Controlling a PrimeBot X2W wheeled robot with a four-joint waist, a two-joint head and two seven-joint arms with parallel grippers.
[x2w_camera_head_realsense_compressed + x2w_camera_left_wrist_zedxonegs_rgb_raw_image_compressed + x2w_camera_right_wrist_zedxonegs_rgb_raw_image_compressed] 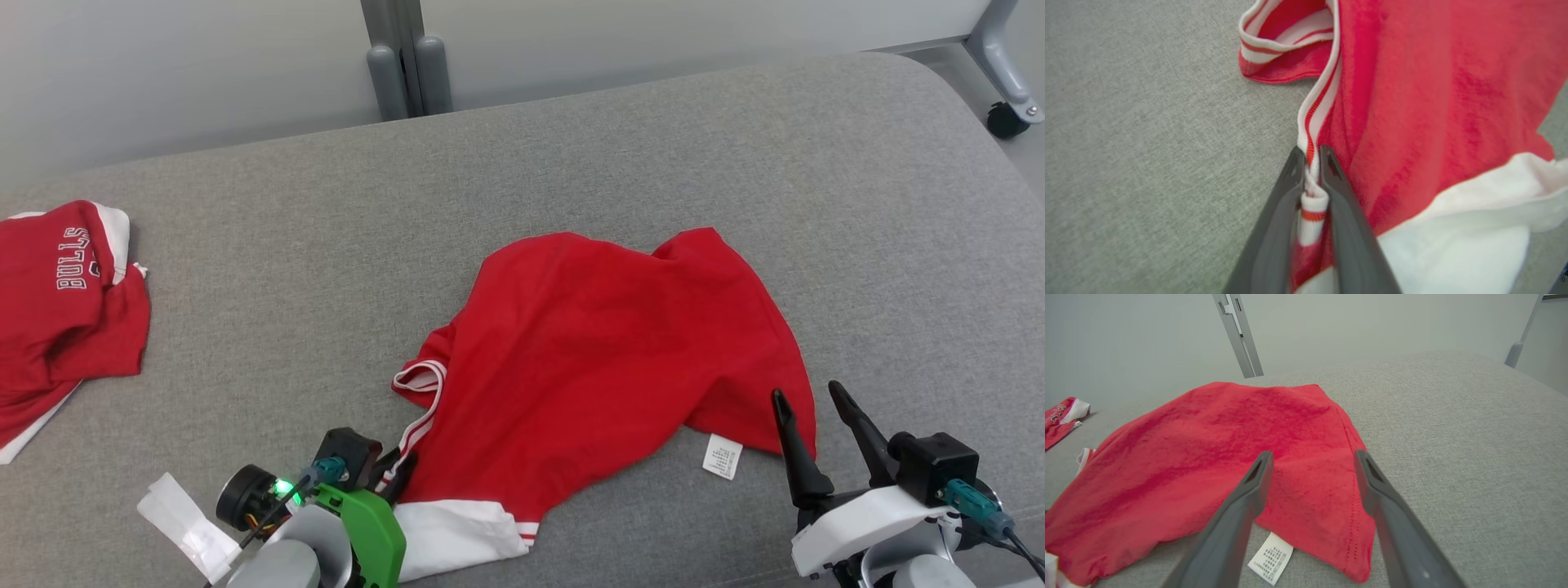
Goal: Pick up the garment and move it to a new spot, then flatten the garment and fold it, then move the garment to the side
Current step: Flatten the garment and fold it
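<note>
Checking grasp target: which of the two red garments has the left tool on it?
The middle garment, plain side up: the left tool pinches its striped trim. The BULLS-lettered garment lies apart at the far left, untouched.

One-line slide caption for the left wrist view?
Left gripper pinching the red-and-white striped trim of a red garment on grey upholstery.

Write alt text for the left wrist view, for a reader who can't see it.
The left tool pinches the white-and-red striped trim of a red garment lying on a grey fabric surface. The trim runs up to a looped opening at the top, and a white panel of the garment shows at lower right.
</note>
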